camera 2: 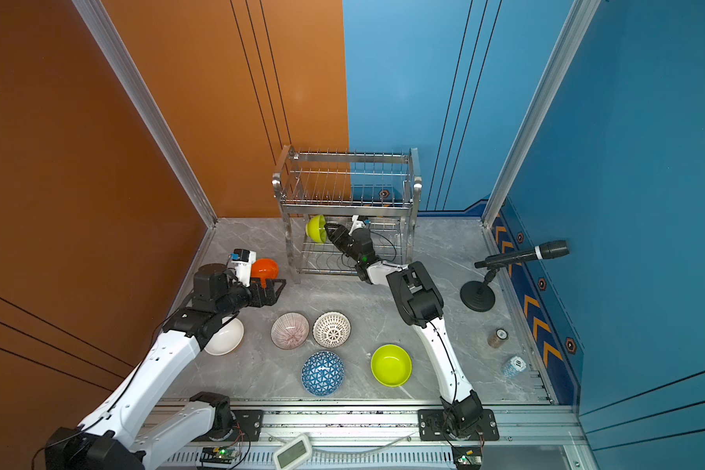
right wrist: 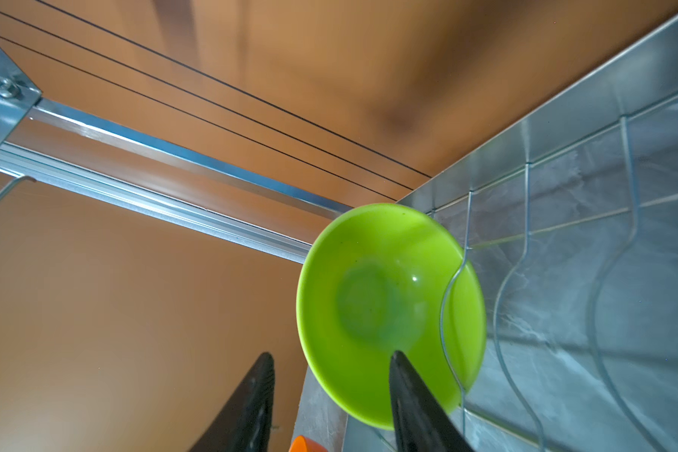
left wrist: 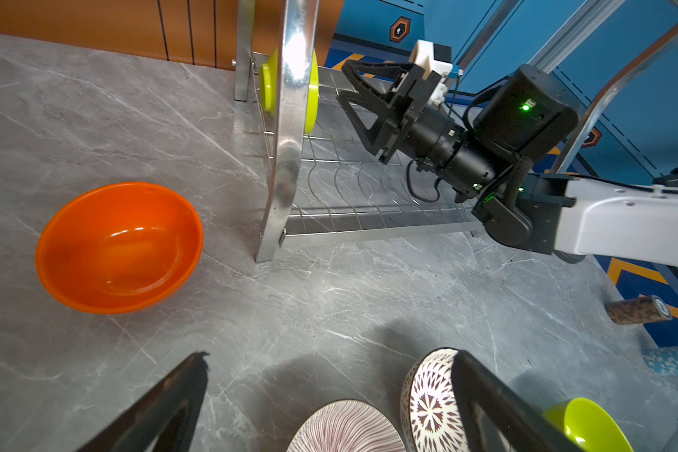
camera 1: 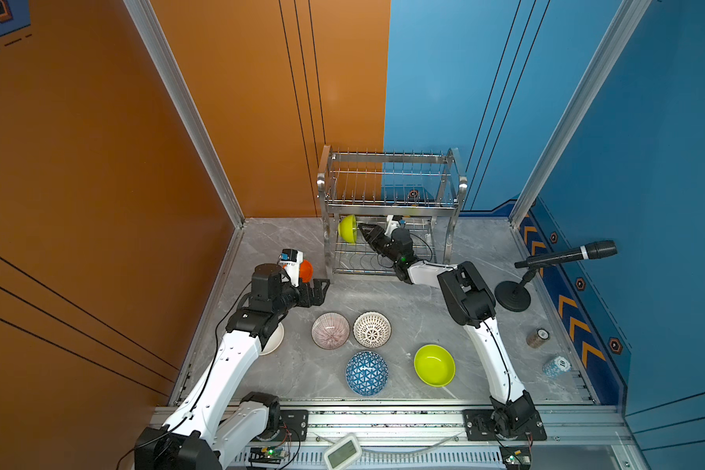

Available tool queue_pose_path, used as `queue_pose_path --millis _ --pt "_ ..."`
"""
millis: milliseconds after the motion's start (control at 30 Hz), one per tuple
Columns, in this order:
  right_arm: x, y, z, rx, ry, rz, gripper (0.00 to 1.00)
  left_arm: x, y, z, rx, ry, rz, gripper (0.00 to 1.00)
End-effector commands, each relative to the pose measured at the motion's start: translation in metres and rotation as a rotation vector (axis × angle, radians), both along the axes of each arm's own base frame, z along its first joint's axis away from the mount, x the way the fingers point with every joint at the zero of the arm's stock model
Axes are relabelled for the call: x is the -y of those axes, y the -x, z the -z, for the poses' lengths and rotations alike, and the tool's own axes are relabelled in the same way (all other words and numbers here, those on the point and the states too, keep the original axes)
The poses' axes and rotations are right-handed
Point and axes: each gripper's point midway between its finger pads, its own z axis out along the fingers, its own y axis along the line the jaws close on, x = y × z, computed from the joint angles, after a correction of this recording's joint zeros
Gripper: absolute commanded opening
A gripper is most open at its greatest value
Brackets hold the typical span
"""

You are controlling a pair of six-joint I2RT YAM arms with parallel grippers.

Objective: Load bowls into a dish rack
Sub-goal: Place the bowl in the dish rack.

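1. The white bowl (camera 2: 226,335) lies half hidden under the left arm (camera 2: 155,358). In a top view the orange bowl (camera 1: 305,270) is mostly covered by that arm's wrist camera. The left wrist view shows it whole, upright on the bench beside a rack leg.
2. The racked lime bowl (right wrist: 384,305) stands on edge in the lower tier of the dish rack (camera 1: 391,179), at the end nearest the orange wall (camera 1: 78,162). A wavy wire crosses its face.
3. The right tool (right wrist: 331,353) is open, jaws parted at that bowl's rim. Whether a finger touches the rim is unclear.
4. The left tool (left wrist: 329,356) gapes wide and empty above the bench, with only its finger ends in its own view.
5. The striped bowl (camera 1: 330,330), lattice bowl (camera 1: 372,329), triangle bowl (camera 1: 366,373) and loose lime bowl (camera 1: 434,365) sit on the bench, apart from the rack.
6. The bench (camera 1: 403,301) is grey and marbled. A blue wall (camera 1: 648,162) meets the orange one behind the rack, and a microphone (camera 1: 566,256) stands at the bench's blue-wall edge.
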Motion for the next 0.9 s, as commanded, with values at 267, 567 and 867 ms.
queue_pose_path --millis 267,567,867 --pt "0.024 0.021 -0.012 0.023 0.11 0.045 0.58 -0.021 -0.003 -0.002 -0.014 -0.053 -0.1 0.98" --pt "0.031 0.045 -0.002 0.011 0.217 0.046 0.63 -0.026 -0.004 -0.002 -0.022 -0.061 -0.121 0.98" --pt "0.032 0.067 -0.001 0.006 0.326 0.022 0.64 -0.029 -0.006 0.0 -0.031 -0.062 -0.132 0.98"
